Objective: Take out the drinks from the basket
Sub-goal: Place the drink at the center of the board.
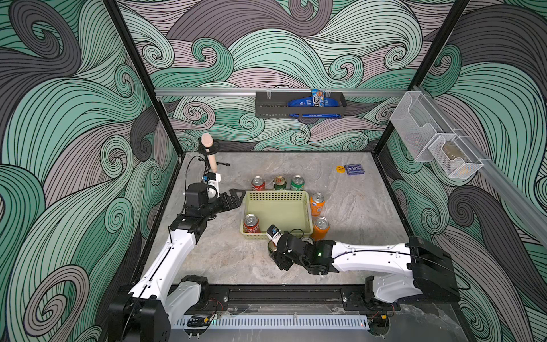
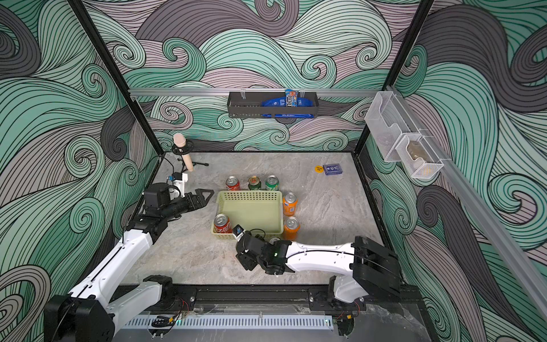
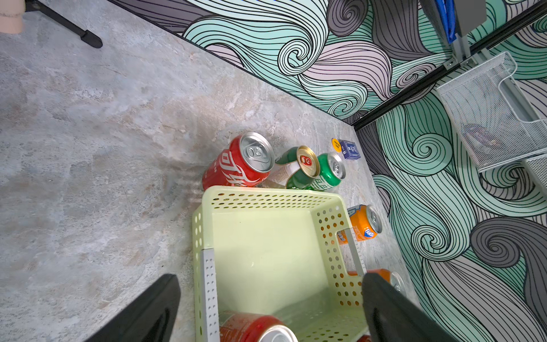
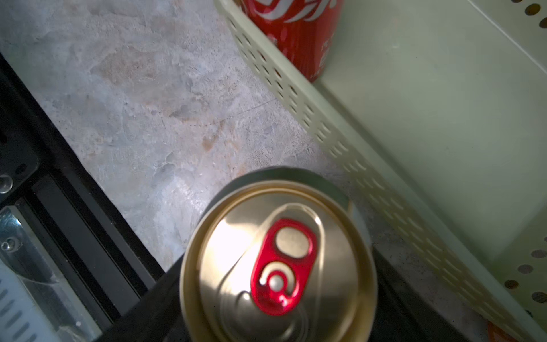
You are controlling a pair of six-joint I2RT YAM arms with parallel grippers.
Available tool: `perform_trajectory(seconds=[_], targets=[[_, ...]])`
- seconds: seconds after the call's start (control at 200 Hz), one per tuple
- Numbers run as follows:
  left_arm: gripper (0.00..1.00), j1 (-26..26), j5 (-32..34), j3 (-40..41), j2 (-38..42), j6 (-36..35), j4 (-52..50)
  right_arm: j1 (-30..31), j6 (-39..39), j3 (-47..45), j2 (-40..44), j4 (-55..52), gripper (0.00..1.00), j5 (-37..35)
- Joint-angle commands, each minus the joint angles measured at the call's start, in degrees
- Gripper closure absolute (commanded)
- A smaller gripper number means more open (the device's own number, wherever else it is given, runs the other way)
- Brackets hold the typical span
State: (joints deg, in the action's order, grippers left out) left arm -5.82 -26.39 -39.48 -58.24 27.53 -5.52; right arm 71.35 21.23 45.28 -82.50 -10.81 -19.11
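Right gripper (image 1: pixel 276 256): clamped on a dark green can (image 4: pixel 278 260) with a gold top and red tab, just outside the basket's near wall, at lower centre in both top views.
Left gripper (image 1: pixel 239 197): jaws spread, holding nothing, just beside the basket's left wall.
Wire-mesh bins (image 1: pixel 429 139): two on the right wall rail; what is in the lower one is too blurred to name.
Wall rack (image 1: pixel 266 106): black, at upper centre on the back wall, with blue packets (image 1: pixel 299 102) inside.
Basket (image 1: pixel 278 194): pale yellow-green and perforated, at mid-table; one red can (image 1: pixel 251 223) stands upright in its lower-left corner.
Row above basket: second red can (image 1: pixel 258 183), gold-topped green can (image 1: pixel 279 182) and bright green can (image 1: pixel 297 182), all on the table.
Right of basket: upper orange can (image 1: pixel 317 204) and lower orange can (image 1: pixel 320 228), both upright.
Half-hidden can (image 2: pixel 274 238): a silver top beside the right wrist; its colour cannot be told.
Walls (image 1: pixel 74 118): green and grey swirls.
Table (image 1: pixel 222 260): grey, marbled.
Microphone (image 1: pixel 208 148): on a stand in the table's upper-left corner.
Blue box (image 1: pixel 354 169): at the table's upper right, touching a yellow disc (image 1: pixel 339 169).
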Motion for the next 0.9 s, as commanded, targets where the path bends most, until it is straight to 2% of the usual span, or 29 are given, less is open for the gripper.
perform_trajectory(seconds=[0.0,0.04,0.105,0.225,0.495,0.655,0.896], targets=[[0.02,-0.28,-0.72,-0.07,1.02,0.07,0.79,0.15,1.21,0.51,-0.53,0.05,0.36,-2.01],[0.02,-0.29,-0.85,-0.07,1.02,0.08,0.86,0.19,1.13,0.44,-0.31,0.07,0.33,-1.90],[0.02,-0.28,-1.01,-0.08,1.02,0.15,0.95,0.18,1.26,0.36,0.33,0.07,0.19,-1.69],[0.02,-0.24,-1.20,-0.11,1.02,0.20,1.14,0.19,1.35,0.60,1.45,0.05,0.07,-1.35],[0.01,-0.24,-1.21,-0.07,1.11,0.11,1.08,0.10,0.88,3.60,2.31,0.01,0.04,-0.30],[0.01,-0.25,-0.30,-0.33,1.52,0.00,0.72,-0.22,0.96,7.14,4.33,0.02,0.06,-1.75],[0.01,0.02,1.16,-0.48,2.03,0.73,0.39,-5.38,2.67,13.08,4.06,-0.62,0.07,1.14]])
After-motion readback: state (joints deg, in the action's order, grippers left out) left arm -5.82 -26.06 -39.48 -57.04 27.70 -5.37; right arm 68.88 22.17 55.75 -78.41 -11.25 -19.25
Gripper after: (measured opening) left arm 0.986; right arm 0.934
